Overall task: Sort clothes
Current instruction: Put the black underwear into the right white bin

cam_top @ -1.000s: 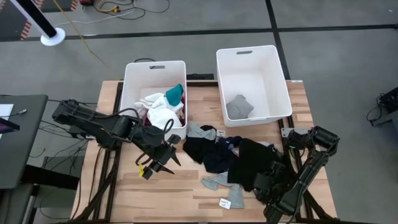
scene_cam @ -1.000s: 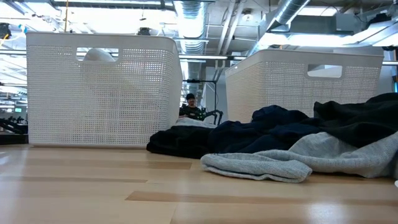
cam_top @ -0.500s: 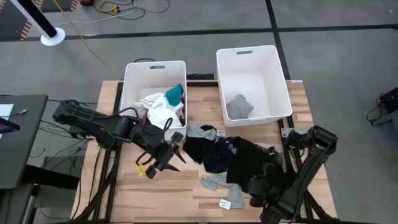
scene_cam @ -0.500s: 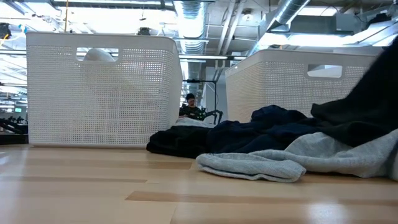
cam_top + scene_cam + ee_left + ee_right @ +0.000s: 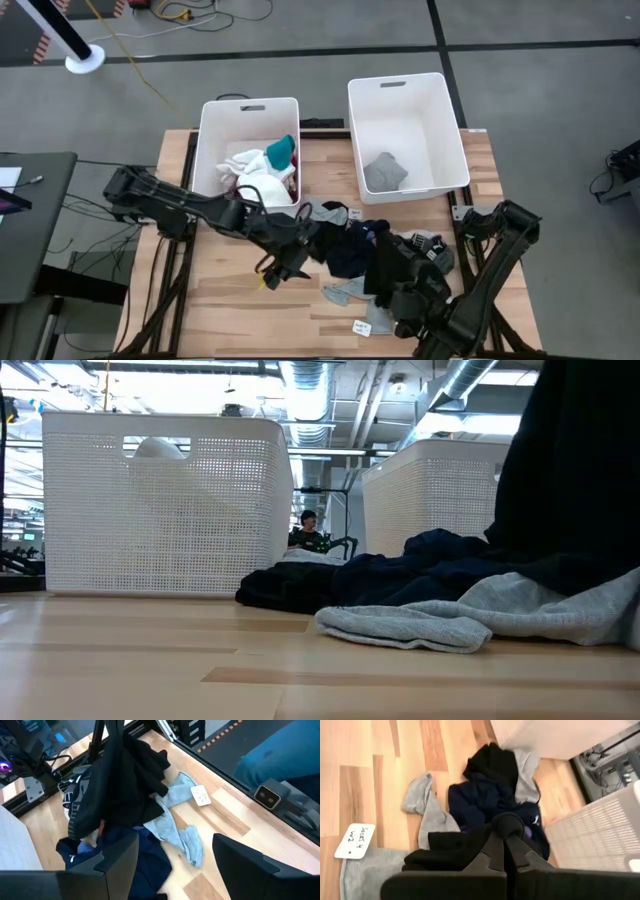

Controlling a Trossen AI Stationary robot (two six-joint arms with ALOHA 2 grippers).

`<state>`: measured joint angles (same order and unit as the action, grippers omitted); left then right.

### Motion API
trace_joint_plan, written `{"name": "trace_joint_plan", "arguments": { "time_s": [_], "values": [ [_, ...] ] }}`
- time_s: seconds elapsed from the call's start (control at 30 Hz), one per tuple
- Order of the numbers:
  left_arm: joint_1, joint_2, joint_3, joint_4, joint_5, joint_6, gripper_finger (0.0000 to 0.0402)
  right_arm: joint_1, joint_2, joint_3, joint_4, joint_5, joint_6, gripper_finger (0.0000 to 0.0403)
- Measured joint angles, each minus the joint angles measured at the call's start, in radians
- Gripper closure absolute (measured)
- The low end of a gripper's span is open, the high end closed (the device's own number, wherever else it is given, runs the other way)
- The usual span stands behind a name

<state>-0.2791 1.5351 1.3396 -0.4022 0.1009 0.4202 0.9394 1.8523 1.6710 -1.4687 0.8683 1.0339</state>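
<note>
Bare table [image 5: 210,300] beside clothes [image 5: 345,250]

My left gripper [image 5: 283,262] reaches low toward the table's middle, fingers [image 5: 120,855] spread wide; my right gripper [image 5: 504,851] hangs raised, pinched together.

black garment [image 5: 455,847] — navy garment [image 5: 485,800]

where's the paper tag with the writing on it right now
In the high view the paper tag lies flat on the table's near edge, right of centre, beside the grey garment and just left of the right gripper.
</note>
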Motion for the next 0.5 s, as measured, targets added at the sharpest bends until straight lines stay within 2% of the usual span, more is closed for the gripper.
{"name": "trace_joint_plan", "arguments": {
  "time_s": [0.5],
  "values": [
    [0.017,0.041,0.001,0.309,0.029,-0.007,0.0142,-0.033,0.0,0.15,-0.006,0.138,-0.22,0.0403]
  ]
}}
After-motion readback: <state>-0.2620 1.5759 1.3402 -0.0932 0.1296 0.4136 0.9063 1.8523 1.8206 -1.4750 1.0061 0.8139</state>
